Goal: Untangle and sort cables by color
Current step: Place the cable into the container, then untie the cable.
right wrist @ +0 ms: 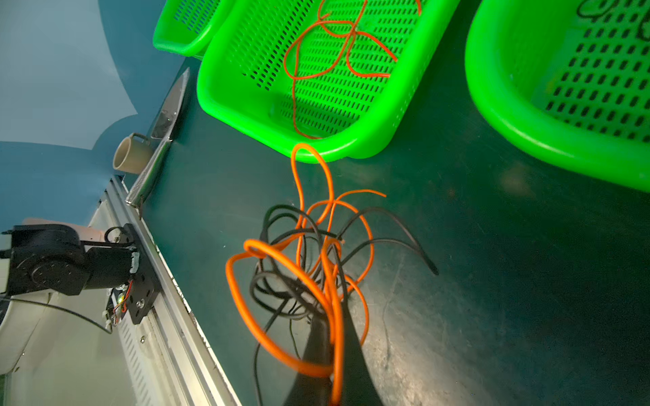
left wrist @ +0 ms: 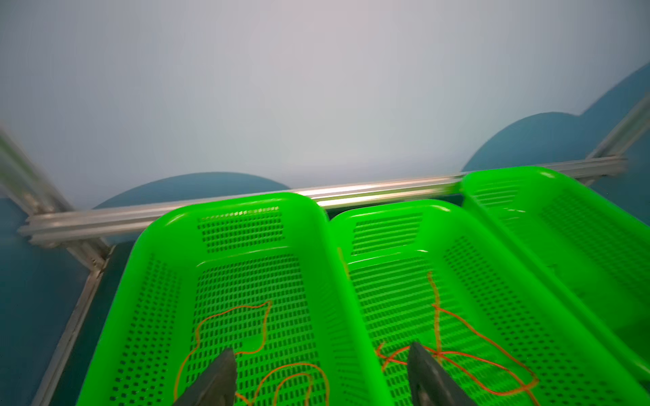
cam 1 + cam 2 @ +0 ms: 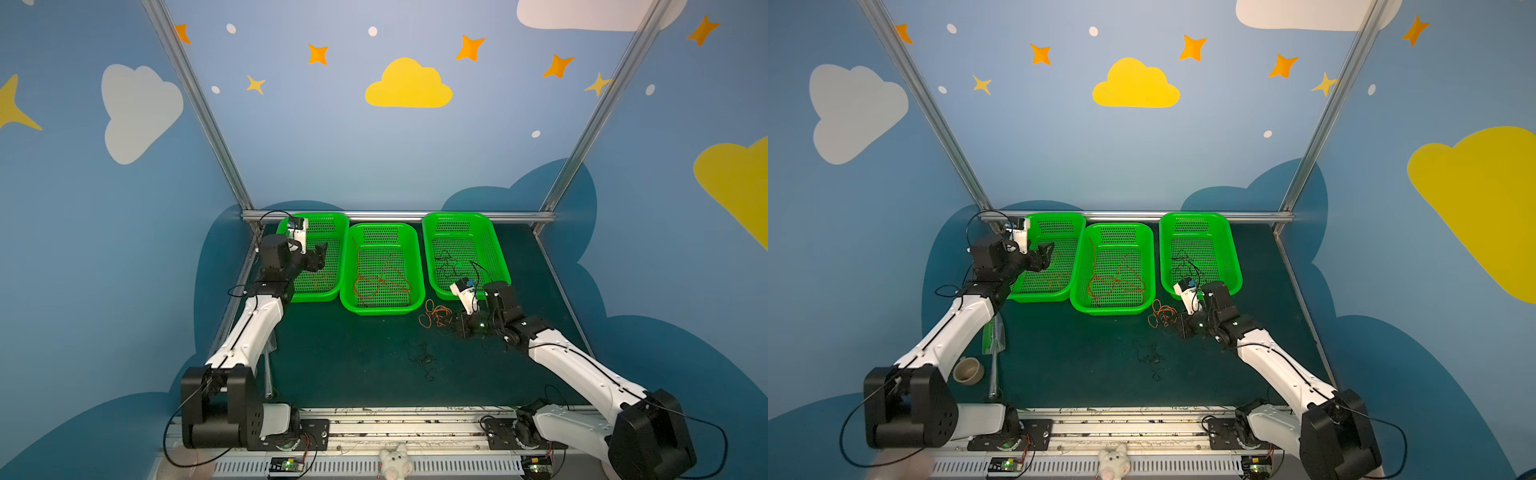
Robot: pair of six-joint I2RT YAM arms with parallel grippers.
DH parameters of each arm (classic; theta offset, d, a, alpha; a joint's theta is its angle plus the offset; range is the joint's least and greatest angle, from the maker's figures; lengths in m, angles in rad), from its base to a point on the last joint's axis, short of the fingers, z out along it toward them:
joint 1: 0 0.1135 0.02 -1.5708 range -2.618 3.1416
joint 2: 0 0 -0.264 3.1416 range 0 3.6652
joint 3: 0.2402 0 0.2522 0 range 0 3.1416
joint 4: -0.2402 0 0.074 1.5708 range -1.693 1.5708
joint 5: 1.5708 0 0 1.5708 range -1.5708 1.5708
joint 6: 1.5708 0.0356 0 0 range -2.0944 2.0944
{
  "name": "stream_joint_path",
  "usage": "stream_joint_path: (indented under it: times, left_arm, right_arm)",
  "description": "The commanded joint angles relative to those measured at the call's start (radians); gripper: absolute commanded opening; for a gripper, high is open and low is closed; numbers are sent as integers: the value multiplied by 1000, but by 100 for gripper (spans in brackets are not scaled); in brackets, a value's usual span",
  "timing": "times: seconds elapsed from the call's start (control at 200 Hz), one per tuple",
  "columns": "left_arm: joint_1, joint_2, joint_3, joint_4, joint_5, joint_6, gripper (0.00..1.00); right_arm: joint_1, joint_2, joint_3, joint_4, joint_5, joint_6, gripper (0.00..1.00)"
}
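Three green baskets stand along the back. The left basket (image 3: 338, 232) holds an orange cable (image 2: 242, 307). My left gripper (image 2: 322, 351) hangs open and empty above it, also seen in both top views (image 3: 322, 253) (image 3: 1048, 251). An orange cable (image 3: 380, 282) (image 2: 485, 358) lies in the middle basket (image 3: 382, 309). Thin black cable (image 3: 446, 266) lies in the right basket (image 3: 494, 245). On the mat in front of the middle and right baskets, my right gripper (image 1: 327, 316) (image 3: 459, 326) is shut on a tangle of orange and black cables (image 1: 316, 267) (image 3: 436, 316). More loose black cable (image 3: 422, 357) lies nearer the front.
A beige cup (image 3: 968, 370) and a metal rod (image 3: 993, 374) lie on the mat near its left edge beside the left arm. A white plush toy (image 3: 395, 459) sits on the front rail. Aluminium frame bars border the back and both sides.
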Motion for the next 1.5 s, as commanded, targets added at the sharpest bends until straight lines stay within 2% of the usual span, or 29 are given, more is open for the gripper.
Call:
stream_joint_path:
  times: [0.0,0.1,0.23,0.395,0.476,0.731,1.071,1.166,1.221,1.457,1.492]
  left_arm:
    - [-120,-56,22,-113,76,48,67]
    - [-237,-80,22,-124,149,46,63]
    - [-370,-70,-3,-46,298,5,63]
    - [-507,-8,12,-17,416,-8,62]
    - [-551,17,11,-12,416,-6,61]
    - [-562,70,22,-10,421,-36,55]
    - [-575,112,34,-45,442,-18,51]
    - [-577,124,36,-46,442,-15,47]
    - [-580,132,38,-42,437,-12,41]
    - [-584,138,62,-49,383,18,4]
    - [-584,127,63,-64,352,30,3]
  right_arm:
    - [5,-45,-8,49,-77,-47,0]
    - [6,-74,-7,97,-122,-64,0]
    - [6,-99,-36,162,-160,-81,0]
    - [10,-111,-36,174,-180,-111,0]
    - [15,-118,-40,177,-185,-112,0]
    - [43,-141,-62,188,-156,-128,0]
    - [47,-147,-60,196,-147,-130,0]
    - [47,-148,-59,201,-147,-128,0]
    - [47,-146,-59,200,-145,-129,0]
    - [49,-129,-67,191,-108,-105,0]
    - [49,-130,-72,188,-89,-84,0]
